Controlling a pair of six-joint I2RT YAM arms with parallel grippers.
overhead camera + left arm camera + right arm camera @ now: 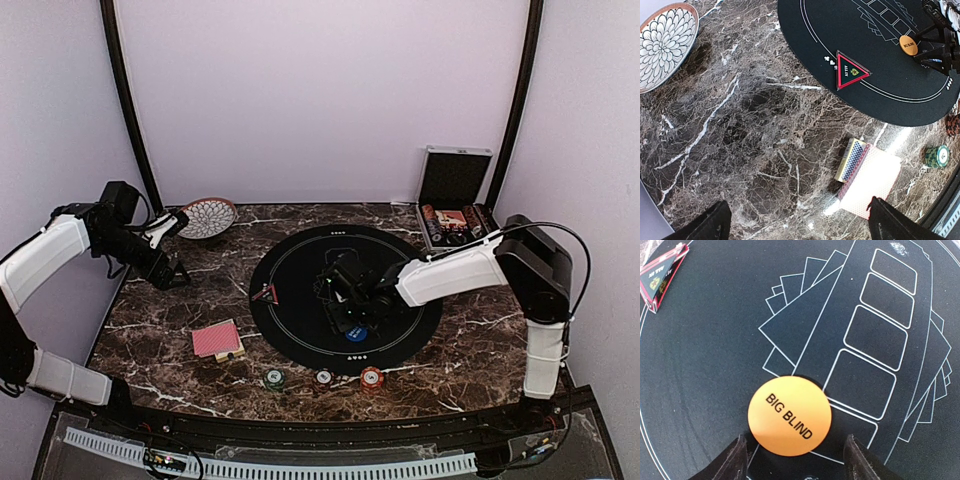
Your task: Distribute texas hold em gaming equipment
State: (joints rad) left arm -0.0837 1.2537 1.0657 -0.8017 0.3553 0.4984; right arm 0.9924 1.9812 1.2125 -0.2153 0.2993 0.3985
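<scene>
Button ahead of right end effector (pixel 796 460), spread wide, gripping nothing.
BIG BLIND button (pixel 789 415) flat on black mat (pixel 705 365), at 12 o'clock just beyond the fingertips; round, so no long axis to align. Left end effector (pixel 805 227) likewise spread and empty, well apart at 9 o'clock over bench (pixel 740 150). Hidden in top view beneath right end effector; exposed in right wrist view.

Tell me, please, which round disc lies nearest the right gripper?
The orange round disc printed BIG BLIND, flat on the black mat at the right gripper; the blue round disc lies farther off.
</scene>
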